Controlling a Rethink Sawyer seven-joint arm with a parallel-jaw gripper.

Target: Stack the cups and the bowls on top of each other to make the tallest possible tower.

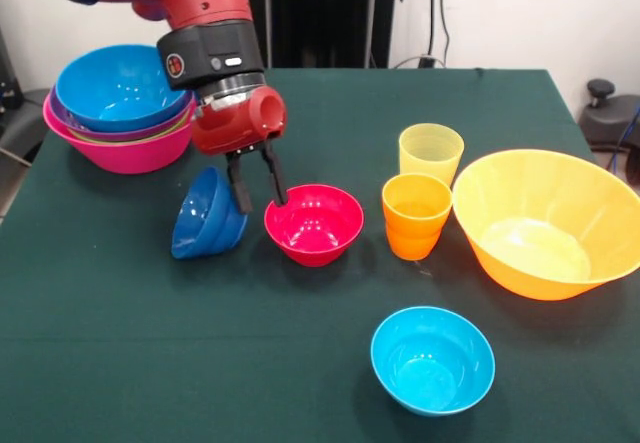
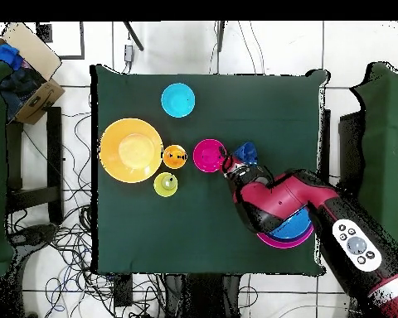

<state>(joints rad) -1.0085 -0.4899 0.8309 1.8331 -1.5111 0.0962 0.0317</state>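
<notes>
Front view, left to right: the tower (image 1: 120, 113) sits at the far left corner, sky blue bowl on top; the dark blue bowl (image 1: 207, 216) lies tipped on its side; the gripper (image 1: 258, 196) hangs with fingers parted, one astride the red bowl (image 1: 314, 223) rim, nothing held. Right of it stand the orange cup (image 1: 416, 213) and yellow cup (image 1: 431, 153). These bowls look light, stiff and slippery, so a rim pinch seems the best hold.
</notes>
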